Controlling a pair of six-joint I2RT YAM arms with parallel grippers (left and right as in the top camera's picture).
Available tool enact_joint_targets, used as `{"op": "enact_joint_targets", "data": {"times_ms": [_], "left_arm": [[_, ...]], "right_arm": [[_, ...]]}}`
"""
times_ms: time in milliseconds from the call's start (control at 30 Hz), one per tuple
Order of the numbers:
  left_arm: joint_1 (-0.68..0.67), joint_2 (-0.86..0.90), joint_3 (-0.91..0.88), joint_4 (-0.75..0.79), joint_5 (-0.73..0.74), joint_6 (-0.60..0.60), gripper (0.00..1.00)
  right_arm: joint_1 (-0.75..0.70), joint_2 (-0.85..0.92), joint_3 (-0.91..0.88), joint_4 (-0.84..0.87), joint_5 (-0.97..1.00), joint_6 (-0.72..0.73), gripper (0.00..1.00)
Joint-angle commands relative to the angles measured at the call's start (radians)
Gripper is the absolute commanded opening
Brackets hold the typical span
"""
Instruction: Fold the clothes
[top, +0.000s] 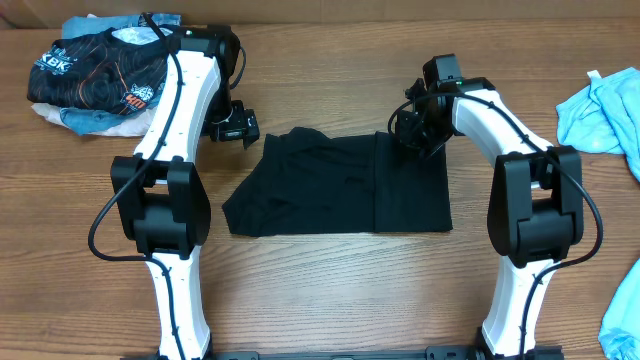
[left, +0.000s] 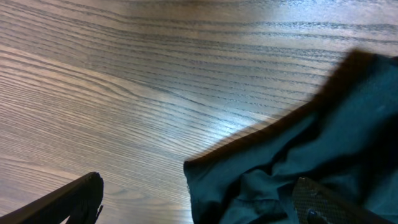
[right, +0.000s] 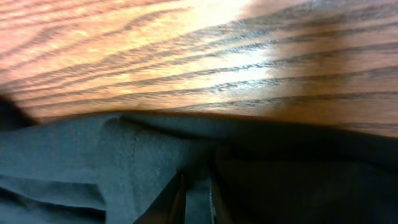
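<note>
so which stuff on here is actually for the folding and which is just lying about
For the job:
- black T-shirt, partly folded, in the middle
- left claw and right claw, at its far corners

Just lying about:
- pile of printed clothes, far left corner
- light blue cloth, right edge

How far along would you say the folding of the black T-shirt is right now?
Done: the black T-shirt lies flat as a rough rectangle, its right part neat. In hand: the right gripper, nearly closed, is at its top edge; whether it pinches fabric is unclear. The left gripper is open beside the top-left corner. Left: the rumpled left end probably needs folding.
</note>
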Motion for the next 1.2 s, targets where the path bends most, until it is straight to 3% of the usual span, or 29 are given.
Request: {"op": "enact_joint_targets", "data": {"times_ms": [0,167,400,833,1167], "left_arm": [[0.001,-0.027,0.013,0.009,0.006,0.011,1.0],[0.001,-0.027,0.013,0.012,0.013,0.011,1.0],[0.001,-0.027,0.013,0.015,0.025,0.011,1.0],[0.001,-0.027,0.013,0.015,0.035,0.011,1.0],[0.001,-0.027,0.013,0.016,0.035,0.011,1.0]], "right_arm": [[-0.003,0.009,-0.013,0.012,-0.06,-0.052,0.17],[-0.003,0.005,0.034,-0.048,-0.118,-0.063,0.11],[-0.002,-0.029,0.156,-0.187,-0.149,-0.081,0.13],[0.021,0.005,0.057,-0.076,-0.118,-0.005,0.18],[0.112,0.062,0.048,-0.055,-0.172,-0.039,0.19]]}}
